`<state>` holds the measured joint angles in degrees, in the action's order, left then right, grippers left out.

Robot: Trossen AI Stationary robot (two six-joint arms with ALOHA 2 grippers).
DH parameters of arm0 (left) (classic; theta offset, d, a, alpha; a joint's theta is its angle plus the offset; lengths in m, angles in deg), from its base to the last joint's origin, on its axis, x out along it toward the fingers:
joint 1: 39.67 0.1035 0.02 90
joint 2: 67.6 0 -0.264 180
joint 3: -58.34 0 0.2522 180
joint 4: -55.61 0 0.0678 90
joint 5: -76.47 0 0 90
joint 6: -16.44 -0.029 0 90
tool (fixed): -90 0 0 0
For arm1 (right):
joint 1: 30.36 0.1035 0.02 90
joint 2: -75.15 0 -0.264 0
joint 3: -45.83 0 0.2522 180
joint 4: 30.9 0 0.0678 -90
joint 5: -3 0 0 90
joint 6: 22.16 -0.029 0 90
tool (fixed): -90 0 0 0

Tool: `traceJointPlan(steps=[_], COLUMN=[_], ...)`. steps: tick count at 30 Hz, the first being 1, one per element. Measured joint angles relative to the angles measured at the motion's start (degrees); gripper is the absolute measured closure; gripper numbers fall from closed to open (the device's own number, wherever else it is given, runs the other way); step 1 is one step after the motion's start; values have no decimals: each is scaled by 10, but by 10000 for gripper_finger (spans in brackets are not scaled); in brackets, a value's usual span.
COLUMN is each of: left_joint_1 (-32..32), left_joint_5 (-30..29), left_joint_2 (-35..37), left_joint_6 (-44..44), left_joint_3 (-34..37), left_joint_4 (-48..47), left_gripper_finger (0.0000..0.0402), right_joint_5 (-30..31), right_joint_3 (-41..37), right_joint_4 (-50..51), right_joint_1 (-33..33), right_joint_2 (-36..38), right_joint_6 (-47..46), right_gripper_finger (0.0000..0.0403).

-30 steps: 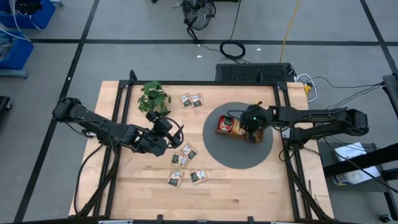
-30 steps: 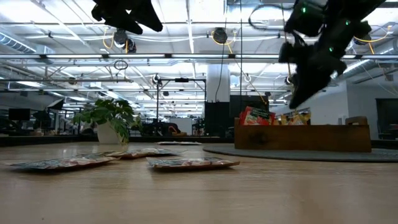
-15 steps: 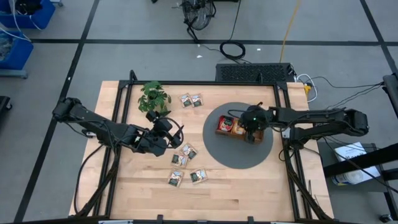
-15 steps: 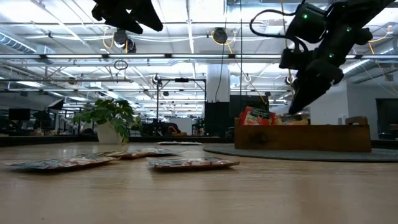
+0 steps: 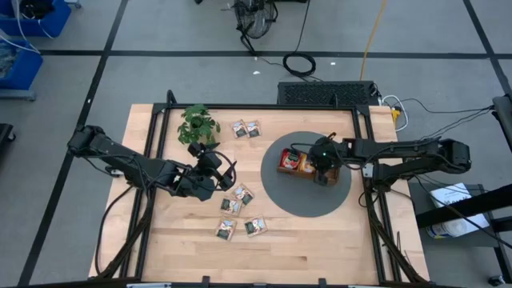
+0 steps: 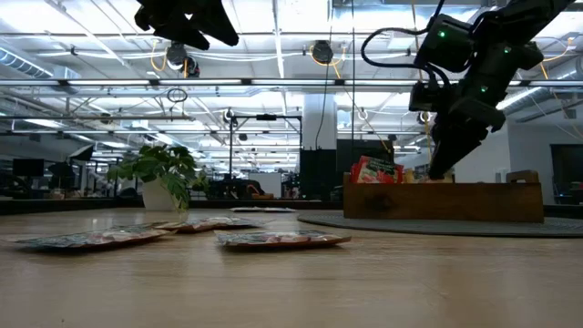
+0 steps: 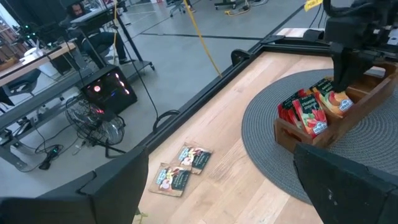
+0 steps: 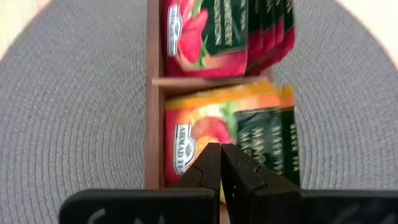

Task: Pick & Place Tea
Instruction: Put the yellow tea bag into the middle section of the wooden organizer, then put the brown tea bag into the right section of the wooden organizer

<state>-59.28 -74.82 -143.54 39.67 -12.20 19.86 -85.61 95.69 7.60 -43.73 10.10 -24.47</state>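
Right claw [image 8: 221, 165] closed and empty, tips pressed among orange-yellow paper tea sachets [image 8: 233, 140] in the middle compartment of the brown wooden tray [image 5: 308, 164]. Left claw [image 5: 210, 164] open above the worktop [image 5: 320, 240], near 4 loose sachets [image 5: 240, 210]. Risk: withdrawing could drag a sachet out of the tray.

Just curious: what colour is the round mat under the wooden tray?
Grey, with a woven ring pattern; the round mat shows best in the right wrist view.
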Motion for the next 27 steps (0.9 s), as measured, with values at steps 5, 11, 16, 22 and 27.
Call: traceJointPlan(steps=[5, 11, 16, 22, 27], left_joint_1=[0, 1, 3, 3, 3], left_joint_5=[0, 0, 3, 36, 49], left_joint_2=[0, 0, 0, 0, 0], left_joint_6=[2, 31, 28, 40, 41], left_joint_3=[0, 0, 0, 0, 0], left_joint_4=[0, 0, 0, 0, 17], left_gripper_finger=[9, 9, 9, 9, 9], right_joint_5=[1, 3, 25, 48, 48], right_joint_3=[0, 0, -6, -49, -99], right_joint_4=[-16, -38, -52, -74, -126], right_joint_1=[1, 11, 36, 45, 45], right_joint_2=[55, 163, 227, 273, 301], right_joint_6=[1, 3, 13, 15, 14], right_gripper_finger=[403, 403, 403, 403, 403])
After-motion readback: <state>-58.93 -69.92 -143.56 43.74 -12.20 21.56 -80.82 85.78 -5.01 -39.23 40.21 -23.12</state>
